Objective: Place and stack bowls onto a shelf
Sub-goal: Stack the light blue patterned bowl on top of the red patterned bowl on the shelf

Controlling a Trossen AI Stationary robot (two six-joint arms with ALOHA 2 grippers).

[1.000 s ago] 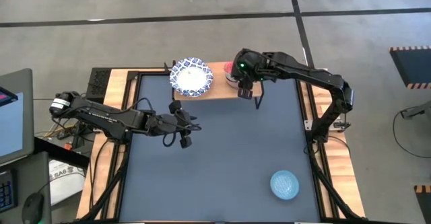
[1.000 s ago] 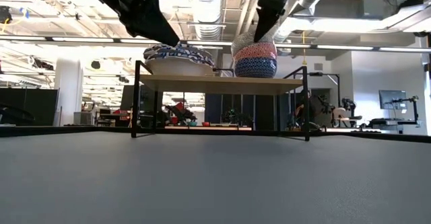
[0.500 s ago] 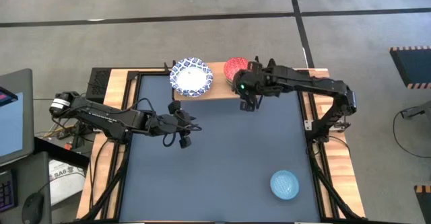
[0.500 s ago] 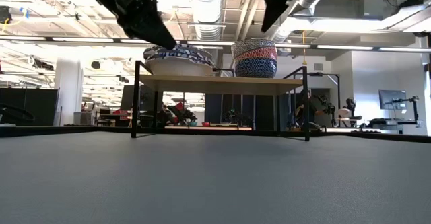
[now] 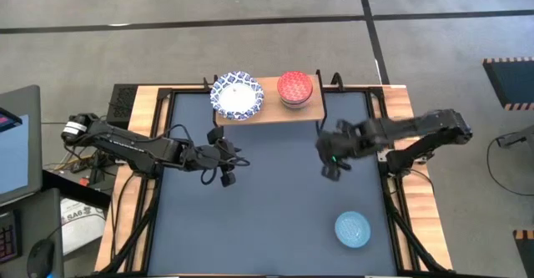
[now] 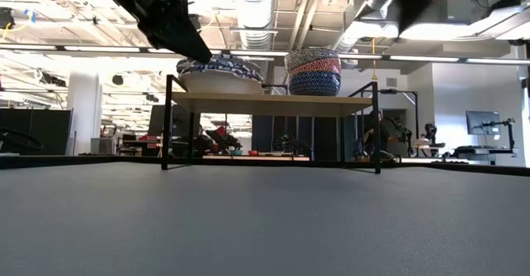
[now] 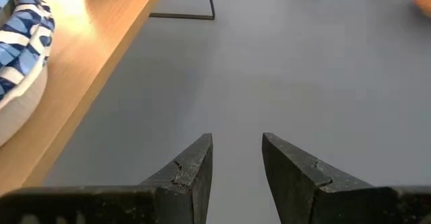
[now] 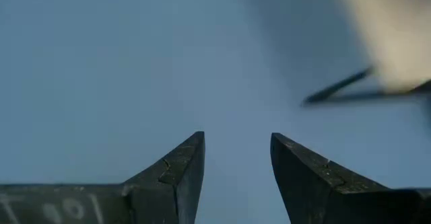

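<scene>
The shelf [image 5: 269,107] stands at the table's far edge. A stack of wide white bowls with blue rims [image 5: 237,95] sits on its left part. The red bowl [image 5: 294,88] sits on its right part; in the low view it [image 6: 313,61] rests on a grey-blue patterned bowl [image 6: 314,83]. A light blue bowl [image 5: 352,229] lies on the tabletop at the front right. My right gripper [image 5: 328,161] is open and empty over the table, between the shelf and the light blue bowl. My left gripper [image 5: 229,161] is open and empty, in front of the shelf's left end.
The dark-blue tabletop [image 5: 267,203] has a wooden frame around it. The left wrist view shows the shelf board [image 7: 101,49] and a white-blue bowl [image 7: 20,49] close beside my left gripper [image 7: 236,146]. The right wrist view shows my right gripper [image 8: 236,150] over bare tabletop.
My right gripper has left the red bowl on the shelf's right stack and swung back and to the front right, off the shelf. The left arm has barely moved.
</scene>
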